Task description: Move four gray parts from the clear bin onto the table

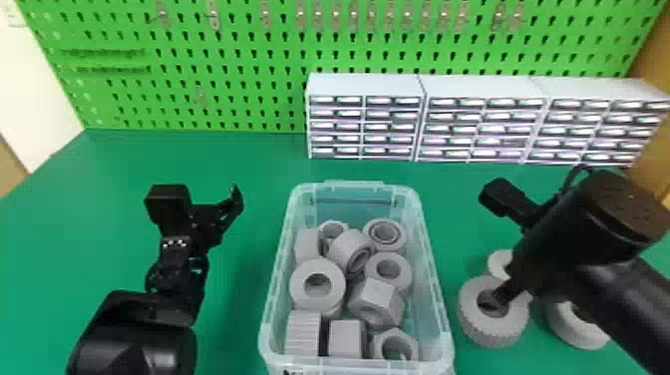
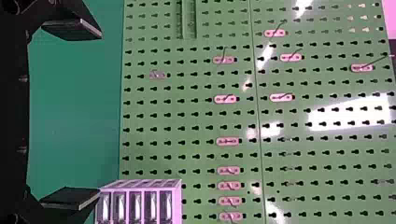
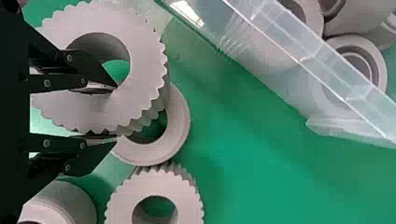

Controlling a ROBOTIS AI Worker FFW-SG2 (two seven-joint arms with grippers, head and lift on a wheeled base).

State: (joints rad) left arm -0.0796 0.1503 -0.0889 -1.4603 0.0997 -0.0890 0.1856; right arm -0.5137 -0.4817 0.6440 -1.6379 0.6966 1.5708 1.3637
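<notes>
Gray toothed ring [image 3: 141, 84], wall within right gripper [image 1: 504, 294] (one fingertip inside hole)

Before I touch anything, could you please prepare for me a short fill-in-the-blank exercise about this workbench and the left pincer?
The pegboard behind the table is colored ____.
The number of white drawer units standing side by side is ____.
The left pincer is not shut but ____.
The arm above the gray parts beside the bin is the robot's ____ one.

Missing words: green; three; open; right.
</notes>
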